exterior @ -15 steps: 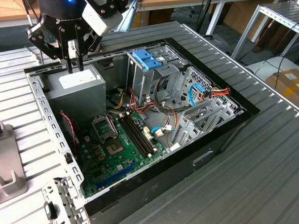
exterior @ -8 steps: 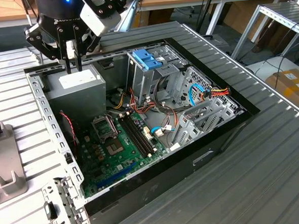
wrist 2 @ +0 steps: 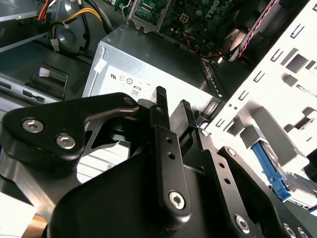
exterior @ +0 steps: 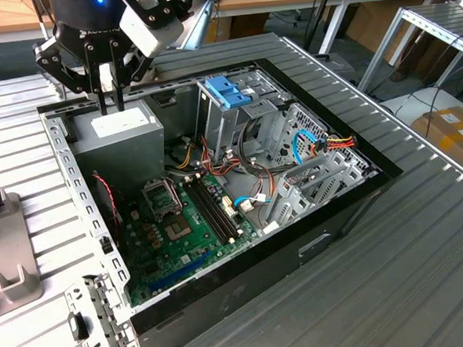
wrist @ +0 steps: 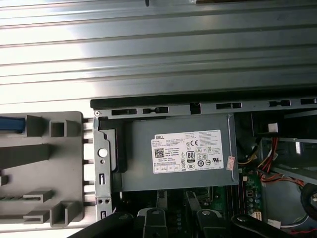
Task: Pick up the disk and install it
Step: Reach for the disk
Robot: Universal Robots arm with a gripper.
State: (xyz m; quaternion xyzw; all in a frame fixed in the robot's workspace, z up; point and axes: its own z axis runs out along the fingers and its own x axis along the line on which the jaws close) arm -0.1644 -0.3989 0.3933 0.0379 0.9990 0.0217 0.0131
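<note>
We see the black two-finger gripper (exterior: 111,108) above the grey metal box-shaped power supply (exterior: 119,135), at one corner of the open black desktop computer case (exterior: 223,300). The fingers (wrist 2: 161,99) stand parallel with a narrow gap between them and hold nothing. The fingertips are just above the top face of the power supply; we cannot tell whether they touch it.

We find the flat grey disk in its light-blue plastic carrier frame (wrist 2: 271,166) outside the case, beyond the perforated light metal case wall (wrist 2: 277,94) and apart from the gripper. In the first wrist view a blue end shows in a slot of the grey plastic holding fixture (wrist: 49,163), which lies just beside the case on the ribbed metal table (exterior: 396,289).

Inside the case, the blue plastic bracket (exterior: 230,91) sits on top of the upright metal drive cage (exterior: 248,129).
</note>
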